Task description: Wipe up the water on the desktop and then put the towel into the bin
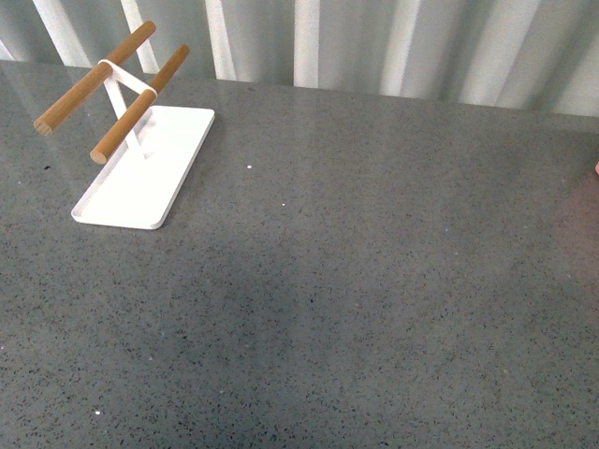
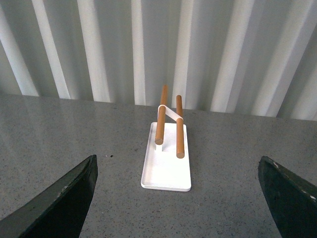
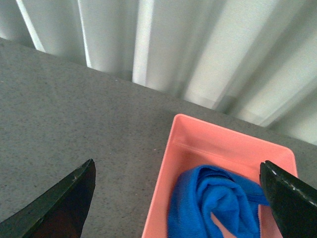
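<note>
The dark-grey speckled desktop [image 1: 374,281] fills the front view; neither arm shows there. In the right wrist view the blue towel [image 3: 213,203] lies crumpled inside a pink bin [image 3: 228,144]. My right gripper [image 3: 178,208] is open above the bin and the towel, its dark fingers [image 3: 64,203] wide apart and holding nothing. My left gripper [image 2: 178,198] is open and empty above the desktop [image 2: 228,168], facing the white tray.
A white rectangular tray [image 1: 140,182] with a stand carrying two wooden rods [image 1: 136,103] sits at the desktop's far left; it also shows in the left wrist view [image 2: 166,168]. A ribbed white wall [image 1: 374,42] runs behind. The bin's pink edge [image 1: 596,168] peeks in at far right.
</note>
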`<state>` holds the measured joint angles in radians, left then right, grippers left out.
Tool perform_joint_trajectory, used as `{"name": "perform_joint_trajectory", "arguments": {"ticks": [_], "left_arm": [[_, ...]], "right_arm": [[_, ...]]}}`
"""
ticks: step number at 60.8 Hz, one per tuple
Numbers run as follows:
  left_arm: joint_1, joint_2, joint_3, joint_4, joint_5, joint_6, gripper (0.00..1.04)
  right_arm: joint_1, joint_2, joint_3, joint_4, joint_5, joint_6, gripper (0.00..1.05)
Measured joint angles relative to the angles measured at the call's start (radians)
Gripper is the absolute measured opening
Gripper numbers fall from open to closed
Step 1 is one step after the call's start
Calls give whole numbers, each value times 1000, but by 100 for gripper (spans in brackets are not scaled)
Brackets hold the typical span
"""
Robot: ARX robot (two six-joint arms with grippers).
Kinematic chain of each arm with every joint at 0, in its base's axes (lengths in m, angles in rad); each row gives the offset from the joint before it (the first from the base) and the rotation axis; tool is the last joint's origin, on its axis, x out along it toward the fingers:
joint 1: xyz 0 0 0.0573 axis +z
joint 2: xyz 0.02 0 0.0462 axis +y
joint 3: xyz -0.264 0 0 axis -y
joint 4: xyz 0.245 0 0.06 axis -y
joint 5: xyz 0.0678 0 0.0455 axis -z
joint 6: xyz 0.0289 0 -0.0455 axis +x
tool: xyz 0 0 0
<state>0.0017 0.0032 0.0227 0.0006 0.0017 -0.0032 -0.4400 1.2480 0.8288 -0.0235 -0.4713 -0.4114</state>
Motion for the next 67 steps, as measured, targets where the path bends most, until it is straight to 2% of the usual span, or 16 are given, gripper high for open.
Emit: {"name": "perform_joint_trajectory", "arguments": {"ticks": [14,16,21,24,28,47,61,64,67], "left_arm": [[0,0,0,0,0,0,98],[0,0,0,0,0,0,98],[0,0,0,0,0,0,98],[0,0,0,0,0,0,98],[0,0,0,0,0,0,98],[0,0,0,0,0,0,98],[0,0,0,0,0,0,98],[0,0,0,0,0,0,98],[0,0,0,0,-1,0,98]], "right_arm": [[55,-81,-125,34,6,99,98],[67,-90,-166,119,37,144,94],[120,-140,-348,494,169,282,78],[150,-181,-436,630,198,324,69],[182,-230,-503,703,219,355,58],[291,-420,-671,686,326,391,3],[341,-545,-735,623,370,394,3],[385,-581,-748,598,443,394,3],[415,-609,-758,580,462,394,3]]}}
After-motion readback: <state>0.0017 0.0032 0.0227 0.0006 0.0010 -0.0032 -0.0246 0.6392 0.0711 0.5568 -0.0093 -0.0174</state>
